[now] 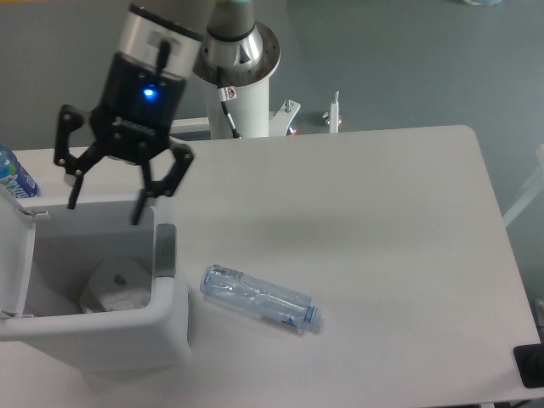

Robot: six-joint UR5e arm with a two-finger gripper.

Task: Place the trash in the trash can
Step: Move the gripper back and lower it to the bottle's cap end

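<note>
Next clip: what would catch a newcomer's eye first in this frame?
First, the black pincer with its glowing blue light, spread open and empty above the open white trash can at the table's left edge. White crumpled trash lies inside the can. Then the crushed clear bottle lying on its side on the table just right of the can.

Tabletop (382, 221), white, rounded corners. Trash can (166, 331), white, lid flipped open at left, holding white crumpled wrapper (119, 285). End effector (104, 202) above the can's opening, fingers spread wide, nothing between them. Crushed clear bottle (259, 298) lying on its side just right of the can. Blue-labelled bottle (13, 174) at far left edge.
</note>
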